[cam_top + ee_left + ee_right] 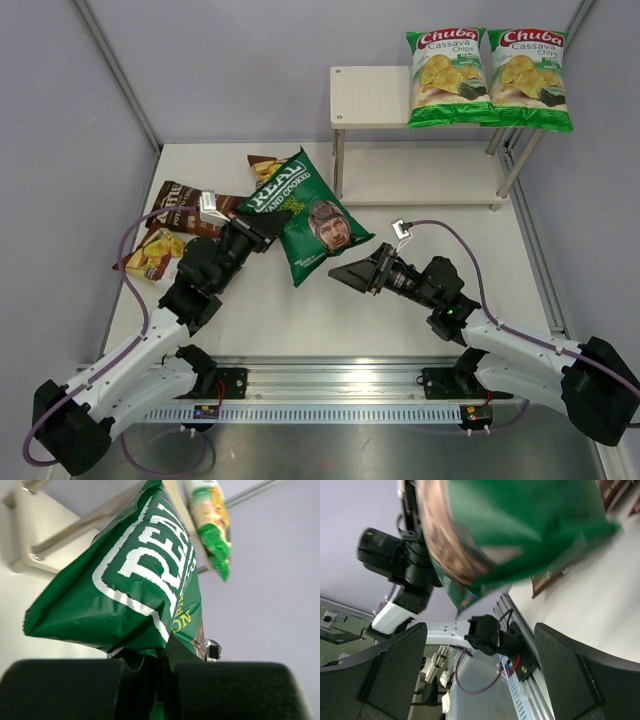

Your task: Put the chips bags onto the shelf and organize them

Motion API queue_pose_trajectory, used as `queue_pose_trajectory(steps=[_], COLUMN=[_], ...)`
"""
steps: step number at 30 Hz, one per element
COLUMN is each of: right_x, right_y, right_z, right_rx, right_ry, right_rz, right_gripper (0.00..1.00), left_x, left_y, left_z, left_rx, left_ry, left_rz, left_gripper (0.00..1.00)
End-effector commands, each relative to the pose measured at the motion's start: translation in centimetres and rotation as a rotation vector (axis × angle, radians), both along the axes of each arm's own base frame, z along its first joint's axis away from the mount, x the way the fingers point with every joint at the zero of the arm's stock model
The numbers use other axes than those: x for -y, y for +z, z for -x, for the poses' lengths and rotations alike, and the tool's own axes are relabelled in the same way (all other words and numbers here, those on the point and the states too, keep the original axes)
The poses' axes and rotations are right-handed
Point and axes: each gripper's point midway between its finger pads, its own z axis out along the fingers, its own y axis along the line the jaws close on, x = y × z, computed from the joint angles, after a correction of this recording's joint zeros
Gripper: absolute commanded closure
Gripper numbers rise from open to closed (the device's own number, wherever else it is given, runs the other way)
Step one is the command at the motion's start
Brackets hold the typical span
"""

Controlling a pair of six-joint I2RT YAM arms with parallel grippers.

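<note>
1. The counter (pixel 300 320) carries everything. The shelf (pixel 370 95) stands at its far right, with both boards facing me.

2. Two green-white Chuba bags (pixel 447 77) sit side by side on the right part of the top board. The board shows bare wood to their left. I see no bag on the lower board.

3. The REAL bag (pixel 310 215) is at mid-counter, near and left of the shelf. It is raised at its left edge, and its printed face points toward me.

4. Three brown bags (pixel 185 215) lie on the counter at the left, one of them partly hidden behind the REAL bag.

5. My left claw (pixel 262 228) is pinched tight on the left edge of the REAL bag. The left wrist view shows the foil trapped between the closed fingers.

6. My right claw (pixel 340 270) is spread wide and holds nothing. Its tips sit just beside the bag's near right corner, apart from it.

Step in hand, by my reading: passing the REAL bag to the right claw, third of six.

Next move: hand the bag to the right claw, which must close on the free edge before the left releases, then swing it far-right to the bare board. Keep it clear of the two placed bags.
</note>
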Motion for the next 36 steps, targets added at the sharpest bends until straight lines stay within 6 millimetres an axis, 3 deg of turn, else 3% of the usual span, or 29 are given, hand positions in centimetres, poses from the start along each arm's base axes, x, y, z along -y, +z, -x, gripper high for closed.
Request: queue_pose_trajectory(steps=[1,12,14,19,23,24,25,27,28,30,32,33,35,36], right_x=[0.2,0.1,0.0,0.0,0.9,1.0,1.0,1.4,1.3,1.6,1.7,1.8,1.7,1.8], right_y=[6.4,7.1,7.5,8.4,8.4,8.6,8.1,8.8,8.9,10.1,10.2,11.1,11.3,12.4], right_z=[-1.5,-3.5,-3.5,-3.0,-3.0,-3.0,-3.2,-3.2,-3.4,-3.6,-4.0,-4.2,-4.6,-4.9], right_rx=[0.193,0.131,0.139,0.183,0.209,0.212,0.219,0.229,0.234,0.25,0.253,0.264,0.262,0.271], right_ry=[-0.105,-0.193,-0.187,-0.175,-0.213,-0.218,-0.23,-0.248,-0.255,-0.276,-0.294,-0.308,-0.321,-0.336], right_rz=[-0.145,-0.224,-0.24,-0.258,-0.24,-0.233,-0.196,-0.188,-0.163,-0.16,-0.128,-0.134,-0.105,-0.115], right_gripper=[0.05,0.08,0.14,0.44,0.62,0.65,0.71,0.75,0.78,0.82,0.82,0.82,0.82,0.82], left_x=[0.3,2.1,2.5,3.4,3.3,3.2,2.6,1.5,0.5,-0.9,-2.8,-3.6,-5.2,-5.9], left_y=[5.3,4.6,4.1,3.2,3.3,3.3,2.9,2.3,1.0,2.1,1.1,2.2,1.5,2.5], left_z=[1.9,4.0,4.2,4.3,4.1,3.8,3.0,2.2,1.5,1.4,1.0,1.3,1.3,1.8], left_rx=[0.132,0.143,0.131,0.111,0.133,0.129,0.09,0.052,0.008,0.02,-0.019,-0.001,-0.019,0.002], left_ry=[-0.086,-0.245,-0.272,-0.318,-0.305,-0.289,-0.238,-0.166,-0.104,-0.041,0.045,0.071,0.135,0.152], left_rz=[0.2,0.243,0.228,0.21,0.125,0.099,0.037,-0.029,-0.091,-0.113,-0.182,-0.191,-0.275,-0.285], left_gripper=[0.97,0.95,0.95,0.92,0.68,0.59,0.38,0.26,0.19,0.13,0.06,0.05,0.01,0.01])
